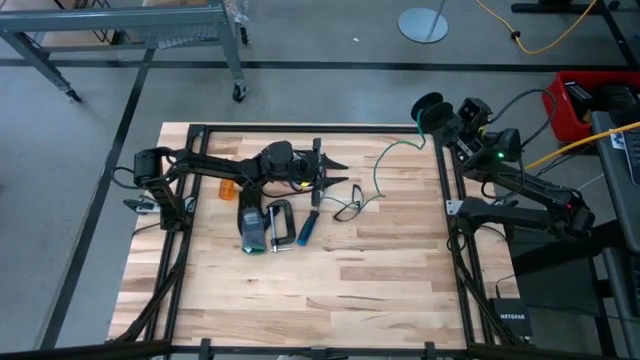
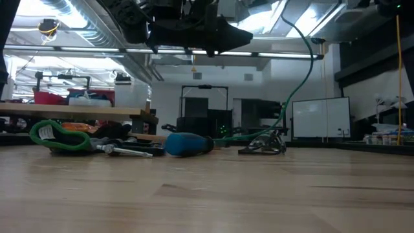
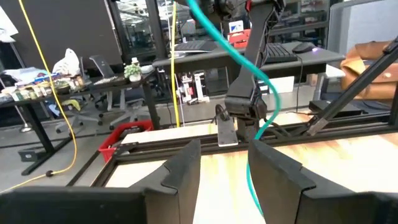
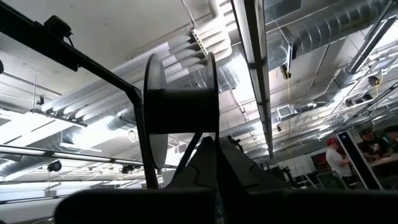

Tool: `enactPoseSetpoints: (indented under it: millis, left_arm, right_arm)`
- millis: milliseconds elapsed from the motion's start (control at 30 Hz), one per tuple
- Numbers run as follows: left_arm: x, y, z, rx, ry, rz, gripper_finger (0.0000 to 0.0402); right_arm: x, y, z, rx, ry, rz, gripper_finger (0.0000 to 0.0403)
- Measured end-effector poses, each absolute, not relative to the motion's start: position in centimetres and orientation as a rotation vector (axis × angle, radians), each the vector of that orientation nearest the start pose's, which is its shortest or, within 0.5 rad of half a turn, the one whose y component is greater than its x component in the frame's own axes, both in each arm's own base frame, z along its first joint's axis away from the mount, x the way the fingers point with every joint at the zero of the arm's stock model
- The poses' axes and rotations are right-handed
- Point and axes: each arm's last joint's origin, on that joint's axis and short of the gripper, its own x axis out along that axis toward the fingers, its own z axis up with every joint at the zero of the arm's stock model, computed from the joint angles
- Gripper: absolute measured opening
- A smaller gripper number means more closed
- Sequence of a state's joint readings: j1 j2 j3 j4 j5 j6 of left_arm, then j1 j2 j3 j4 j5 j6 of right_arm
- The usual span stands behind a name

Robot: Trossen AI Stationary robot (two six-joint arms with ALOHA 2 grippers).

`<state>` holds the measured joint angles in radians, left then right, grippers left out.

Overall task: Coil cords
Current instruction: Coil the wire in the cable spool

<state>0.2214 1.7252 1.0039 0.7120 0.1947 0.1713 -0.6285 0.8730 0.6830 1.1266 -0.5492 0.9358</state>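
Observation:
A thin teal cord runs slack from a black spool above the table's far right corner down to a small tangle of black cords lying on the wood. My right gripper is shut at the spool and points up. My left gripper hovers level above the table's middle, fingers open, pointing at the table's right edge. The teal cord hangs just beyond its fingertips, and nothing is between them. My right gripper holds the black spool at its fingertips, coming from below and slanting upward. The shut fingers hide the place of contact. The spool stands above the fingers, lifted clear of the table, and the teal cord trails down from it.
Under and beside the left arm lie a blue-handled screwdriver, a C-clamp, a grey and green glove and an orange piece. A black frame borders the table. The near half of the wood is bare.

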Motion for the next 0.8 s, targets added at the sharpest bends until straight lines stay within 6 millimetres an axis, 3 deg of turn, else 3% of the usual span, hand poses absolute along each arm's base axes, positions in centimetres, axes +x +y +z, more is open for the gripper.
enactPoseSetpoints:
  millis: [200,567,800]
  left_arm:
    - [37.2,7.8,24.7,0.171,0.008,0.026,0.0126]
    - [37.3,7.8,24.6,0.166,0.008,0.025,0.0126]
    - [38.3,8.1,23.1,0.195,-0.059,0.102,0.0126]
  right_arm:
    - [14.2,-8.3,38.7,0.326,-0.64,0.237,0.0001]
    - [16.3,-10.2,34.4,0.335,-0.26,-0.066,0.0001]
    - [17.1,-10.6,33.1,0.287,-0.154,-0.072,0.0001]
